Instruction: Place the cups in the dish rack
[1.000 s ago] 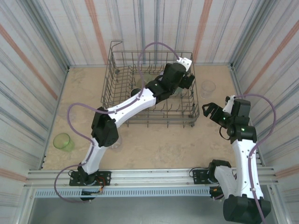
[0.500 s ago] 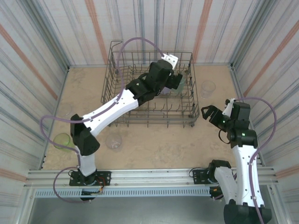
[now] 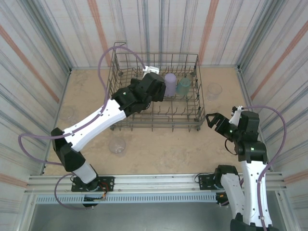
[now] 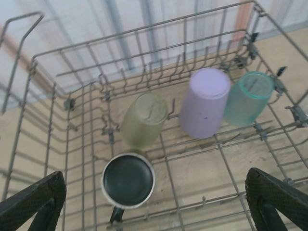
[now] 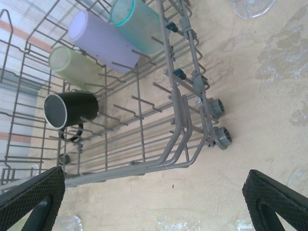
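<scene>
The grey wire dish rack [image 3: 156,55] stands at the back of the table. In it the lavender cup [image 3: 170,83] and teal cup [image 3: 183,86] stand side by side. The left wrist view also has the olive-yellow cup [image 4: 143,120] and the dark mug [image 4: 128,180] among the tines. My left gripper [image 3: 152,87] hovers over the rack's middle, open and empty, above the mug. To the right of the rack's front right corner, my right gripper [image 3: 216,121] is open and empty. Clear cups [image 3: 214,90] [image 3: 117,144] stand on the table outside the rack.
Another faint clear cup [image 3: 66,113] stands near the left wall. Striped walls close in the table on three sides. The rack's wheels [image 5: 219,122] stick out at its near right corner. My left arm's elbow [image 3: 62,144] sits low at the front left.
My left arm swung left across the rack, uncovering the lavender and teal cups, and its elbow now covers the bright green cup at front left. My right gripper shifted slightly.
</scene>
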Robot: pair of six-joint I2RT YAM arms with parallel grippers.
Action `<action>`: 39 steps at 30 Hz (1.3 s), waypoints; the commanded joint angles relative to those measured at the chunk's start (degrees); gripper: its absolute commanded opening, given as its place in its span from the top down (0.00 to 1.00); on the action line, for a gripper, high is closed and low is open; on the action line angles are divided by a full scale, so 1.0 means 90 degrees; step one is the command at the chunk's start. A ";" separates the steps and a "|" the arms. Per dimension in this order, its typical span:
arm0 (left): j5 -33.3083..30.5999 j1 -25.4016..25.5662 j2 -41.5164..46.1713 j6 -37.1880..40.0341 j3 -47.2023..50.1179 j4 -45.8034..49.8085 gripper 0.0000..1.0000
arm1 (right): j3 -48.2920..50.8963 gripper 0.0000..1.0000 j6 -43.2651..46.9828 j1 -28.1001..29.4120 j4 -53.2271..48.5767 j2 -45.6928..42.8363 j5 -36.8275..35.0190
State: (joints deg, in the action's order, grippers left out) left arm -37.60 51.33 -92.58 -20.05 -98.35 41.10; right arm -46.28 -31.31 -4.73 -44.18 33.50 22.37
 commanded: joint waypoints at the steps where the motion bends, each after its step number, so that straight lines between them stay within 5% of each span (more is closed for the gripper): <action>1: -0.0724 -0.0158 0.0370 -0.1624 -0.0024 0.1454 0.01 | 0.0073 0.01 0.0073 0.0047 -0.0334 -0.0290 0.0102; 9: -0.0602 -0.0481 0.0673 -0.4010 0.0393 0.3359 0.01 | 0.0175 0.01 0.0260 0.0044 -0.0324 -0.0638 0.0441; 19: -0.0480 -0.0694 0.1362 -0.5527 0.1173 0.4380 0.01 | 0.0301 0.01 0.0317 0.0044 0.0143 -0.0432 0.0617; 28: -0.0329 -0.1184 0.2909 -0.5347 0.1901 0.4412 0.01 | 0.0423 0.01 0.0124 0.0077 0.0808 0.0282 0.0249; 39: 0.1542 -0.4084 0.4329 -0.3256 0.3599 0.2653 0.01 | 0.0863 0.01 -0.0469 0.0434 0.1402 0.0534 -0.0472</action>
State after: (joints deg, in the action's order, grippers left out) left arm -30.46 19.22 -53.43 -56.64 -67.40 70.94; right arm -40.01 -32.60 -2.13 -34.39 38.54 21.02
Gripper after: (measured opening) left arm 0.986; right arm 0.989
